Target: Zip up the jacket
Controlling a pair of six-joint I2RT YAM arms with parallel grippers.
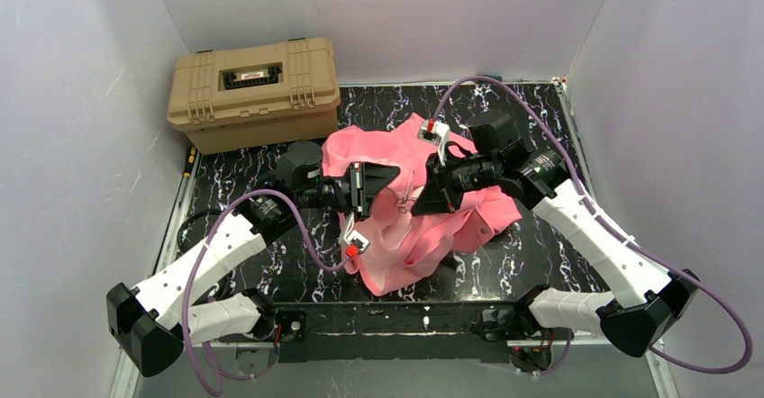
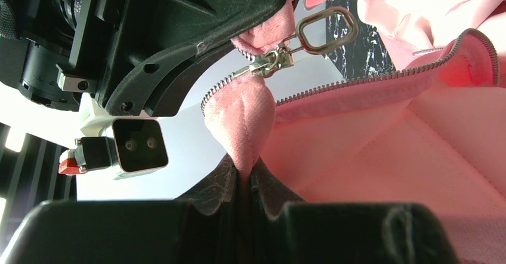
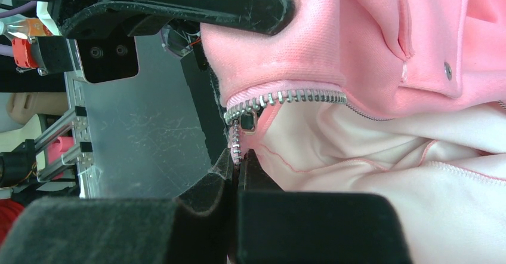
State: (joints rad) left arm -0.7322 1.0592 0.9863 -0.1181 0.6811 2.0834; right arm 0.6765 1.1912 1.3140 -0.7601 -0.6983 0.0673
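The salmon-pink jacket (image 1: 423, 227) lies bunched in the middle of the black marbled table, lifted between both arms. My left gripper (image 1: 389, 185) is shut on a fold of the jacket's pink fabric (image 2: 241, 120) just below the zipper. The silver zipper slider with its ring pull (image 2: 298, 40) sits above that fold, with open zipper teeth (image 2: 370, 79) running right. My right gripper (image 1: 416, 207) is shut on the jacket's zipper tape (image 3: 237, 147), next to the slider (image 3: 247, 120); pale pink lining (image 3: 382, 156) shows beside it. The two grippers nearly touch.
A tan hard case (image 1: 255, 92) stands at the back left of the table. White walls enclose the table on three sides. Purple cables loop from both arms. The arm bases sit at the near edge.
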